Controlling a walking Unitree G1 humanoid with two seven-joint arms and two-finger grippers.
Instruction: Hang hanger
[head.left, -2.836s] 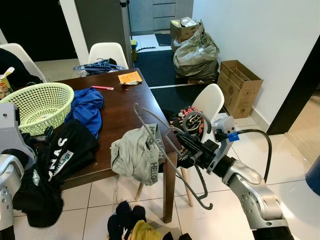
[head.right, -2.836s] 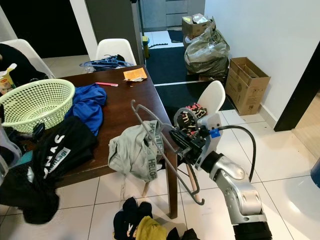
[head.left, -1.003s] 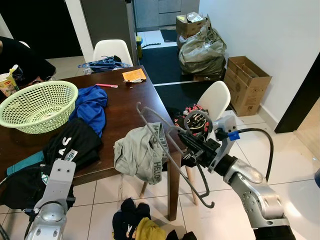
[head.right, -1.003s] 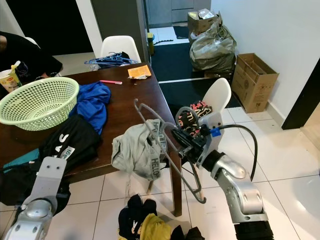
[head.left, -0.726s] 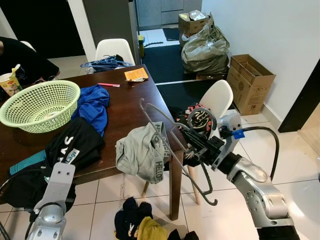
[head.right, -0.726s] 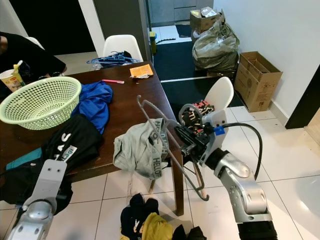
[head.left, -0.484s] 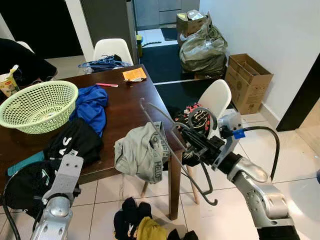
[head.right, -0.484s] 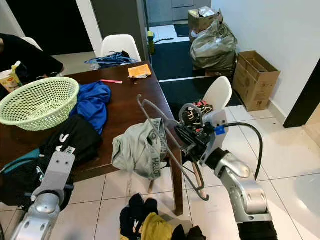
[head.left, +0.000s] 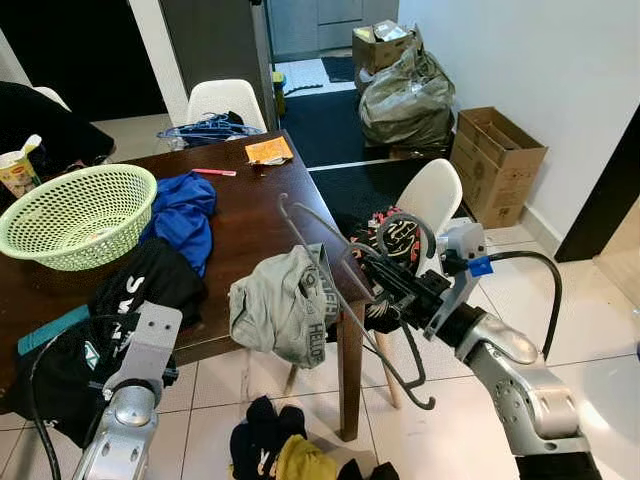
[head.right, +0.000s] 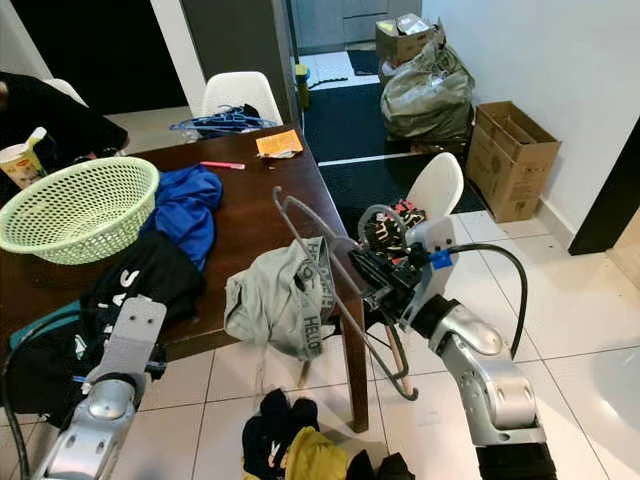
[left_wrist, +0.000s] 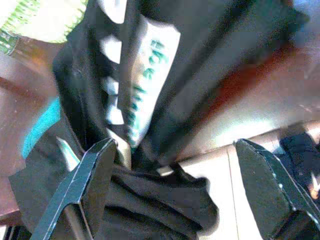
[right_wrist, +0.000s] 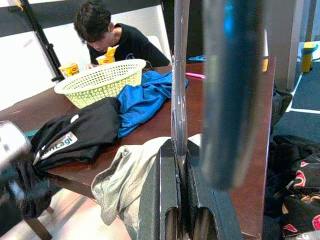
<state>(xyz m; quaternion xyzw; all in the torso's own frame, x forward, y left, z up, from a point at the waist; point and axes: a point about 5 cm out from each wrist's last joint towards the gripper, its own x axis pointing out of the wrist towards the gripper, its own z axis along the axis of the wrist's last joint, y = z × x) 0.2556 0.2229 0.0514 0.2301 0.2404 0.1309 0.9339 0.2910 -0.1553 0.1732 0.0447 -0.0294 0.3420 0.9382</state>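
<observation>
Right wrist view: the right gripper is clamped tight on the grey wire hanger, which juts beyond the fingers toward the wooden table. Light, springy and slick, I'd judge, so grip the straight bar. Left gripper gapes wide, empty, just off the black T-shirt

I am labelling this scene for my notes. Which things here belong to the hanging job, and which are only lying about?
Belong to the job:
- grey hanger
- right gripper, shut on it
- left gripper, open by the black garment

Lying about:
- green basket
- blue cloth
- grey shorts
- cardboard box
- clothes on floor
</observation>
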